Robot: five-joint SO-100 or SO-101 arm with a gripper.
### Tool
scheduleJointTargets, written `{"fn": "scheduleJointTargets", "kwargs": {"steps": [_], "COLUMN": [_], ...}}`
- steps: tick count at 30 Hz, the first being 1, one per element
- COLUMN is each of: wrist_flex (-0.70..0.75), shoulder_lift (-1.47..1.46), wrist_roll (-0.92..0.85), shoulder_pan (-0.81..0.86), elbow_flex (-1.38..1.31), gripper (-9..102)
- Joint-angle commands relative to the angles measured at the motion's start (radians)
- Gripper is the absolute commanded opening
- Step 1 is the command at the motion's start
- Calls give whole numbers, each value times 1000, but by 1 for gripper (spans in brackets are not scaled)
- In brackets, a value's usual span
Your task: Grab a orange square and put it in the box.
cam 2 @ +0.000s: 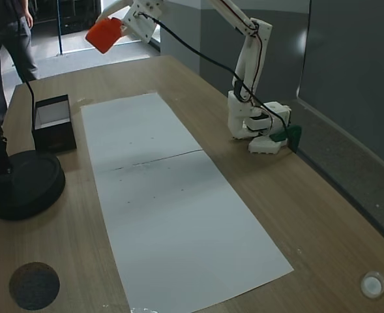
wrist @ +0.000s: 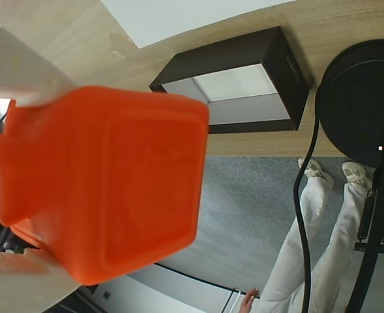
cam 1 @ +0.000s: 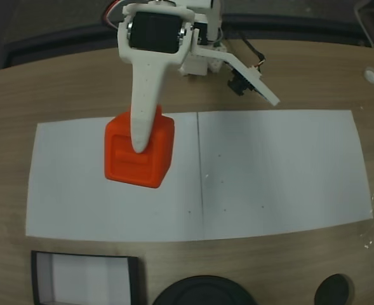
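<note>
— Orange square (wrist: pixel 107 189) fills the wrist view; where is it?
— Clamped in the gripper (cam 2: pixel 108 26), lifted clear above the table's (cam 2: pixel 322 215) far end, box (cam 2: pixel 51 124) by the left edge.

looks like an office or a lab room. a long wooden table (cam 2: pixel 322 215) with white paper sheets (cam 2: pixel 172 195) laid on it, grey carpet floor (wrist: pixel 257 202) below, dark grey wall panels (cam 2: pixel 348 59) beside. a person in white trousers (wrist: pixel 309 241) standing near the table, and a black round stand base (cam 2: pixel 22 186) with cable.
</note>
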Motion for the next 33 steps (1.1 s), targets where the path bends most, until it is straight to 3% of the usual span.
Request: {"fn": "scheduleJointTargets", "kwargs": {"steps": [1,8,19,33], "wrist_flex": [-69,-224,-538,-552], "shoulder_lift": [-37,-255,-479,-933], "wrist_roll": [3,3,3,3], "shoulder_pan": [31,110,103,144], "elbow_flex": [-60,-67,-150,-584], "gripper": [9,9,9,9]}}
